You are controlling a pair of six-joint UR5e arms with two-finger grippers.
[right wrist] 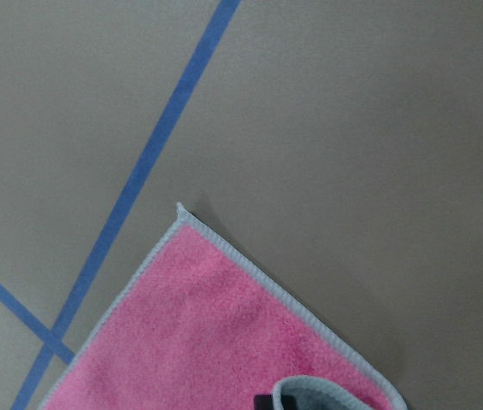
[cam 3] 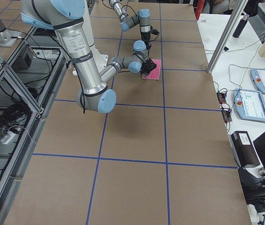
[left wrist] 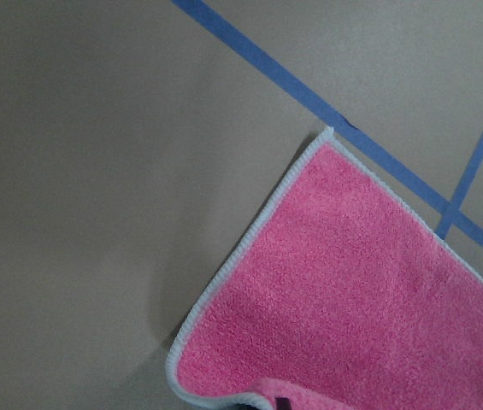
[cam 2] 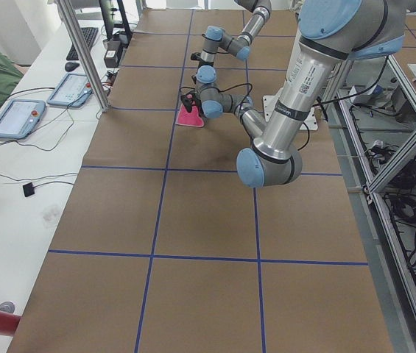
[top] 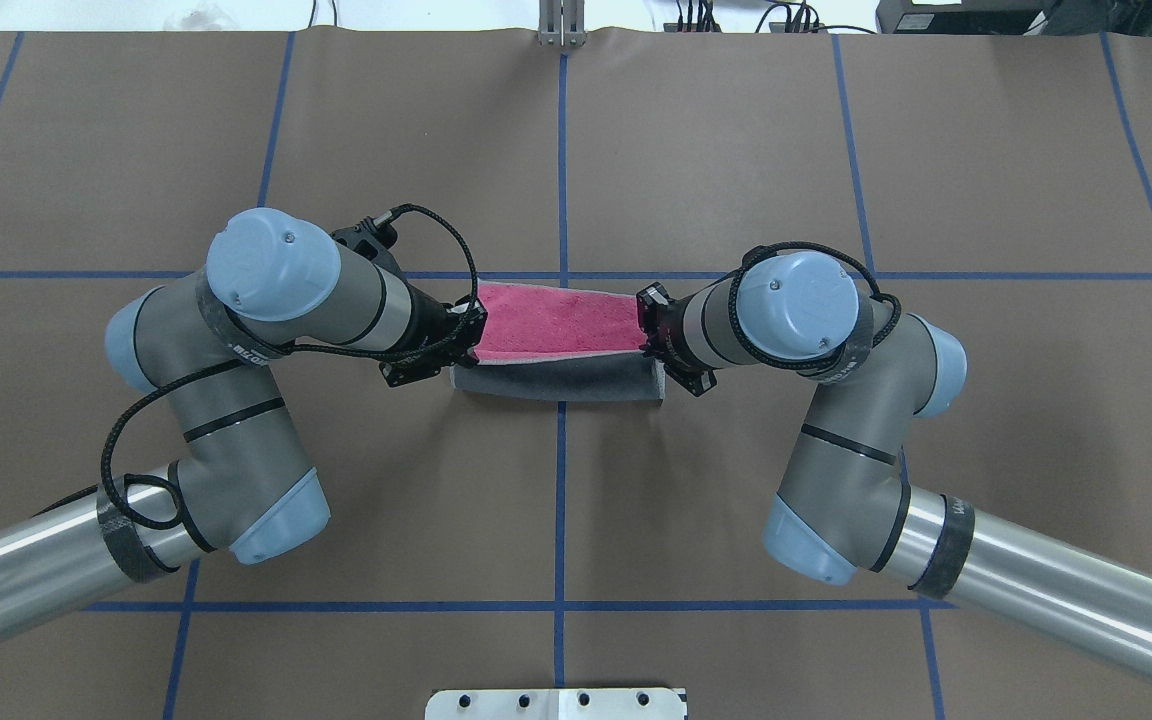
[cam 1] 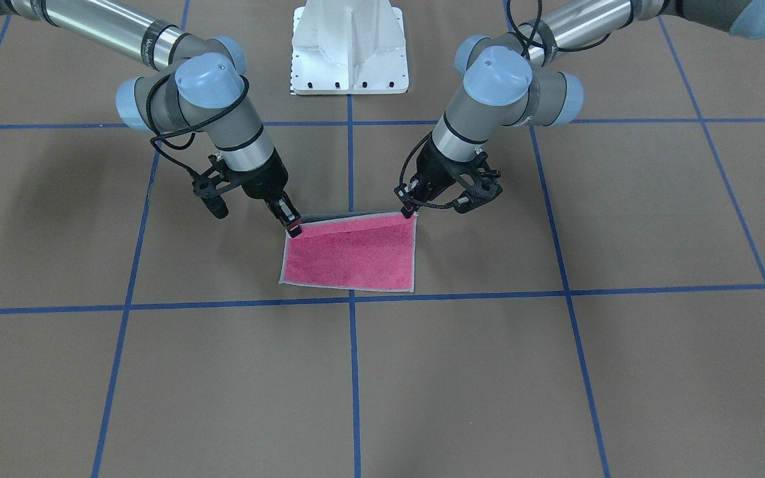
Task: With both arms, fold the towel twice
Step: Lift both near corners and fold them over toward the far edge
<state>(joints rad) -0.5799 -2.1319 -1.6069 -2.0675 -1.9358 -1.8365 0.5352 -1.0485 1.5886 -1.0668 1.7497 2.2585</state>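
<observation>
The towel point(cam 1: 350, 255) lies pink face up near the table's middle. Its edge nearest the robot is raised off the table. That raised strip shows its dark grey underside in the overhead view point(top: 556, 380). My left gripper point(cam 1: 411, 211) is shut on one corner of the raised edge, and it also shows in the overhead view point(top: 471, 338). My right gripper point(cam 1: 292, 227) is shut on the other corner, seen from overhead too point(top: 648, 325). The far edge rests flat along a blue tape line. Both wrist views show pink cloth with light grey trim point(left wrist: 352, 299) point(right wrist: 207, 342).
The white pedestal base point(cam 1: 349, 46) stands behind the towel on the robot's side. Blue tape lines point(cam 1: 352, 372) grid the brown table. Tablets point(cam 2: 16, 118) point(cam 3: 252, 103) and cables lie on side benches, and a metal post point(cam 2: 82, 51) rises at the table's edge.
</observation>
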